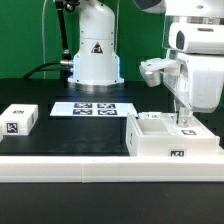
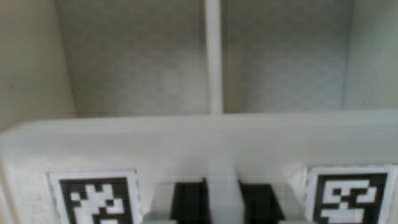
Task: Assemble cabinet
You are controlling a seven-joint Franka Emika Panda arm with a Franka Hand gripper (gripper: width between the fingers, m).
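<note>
**Fig. — Cabinet and gripper, exterior and wrist views.**

The cabinet (image 1: 160, 142) stands on the dark surface (image 1: 60, 140) at the exterior view's right, just behind the long white border rail (image 1: 90, 166). Its open side faces up and a tag shows on its near face. It appears to be a hollow box of moulded white plastic, so it is probably light for its bulk, stiff in the walls and smooth enough to slide under a push. The walls are thin. A hold across one upright wall or across the inner divider looks the most secure, because the body as a whole seems too broad for a two-finger grasp.

The gripper (image 1: 183, 120) hangs directly over the cabinet's right-hand part, pointing down, its tips at or just inside the rim. In the wrist view the cabinet (image 2: 196, 140) fills the frame: a pale interior with a thin vertical rib, a rounded near wall, and two tags on the face below.

The jaws stand nearly closed, most likely on a wall — contact is likely.

The marker board (image 1: 92, 108) lies mid-surface. A small tagged white block (image 1: 20, 119) sits well apart at the exterior view's left.
</note>
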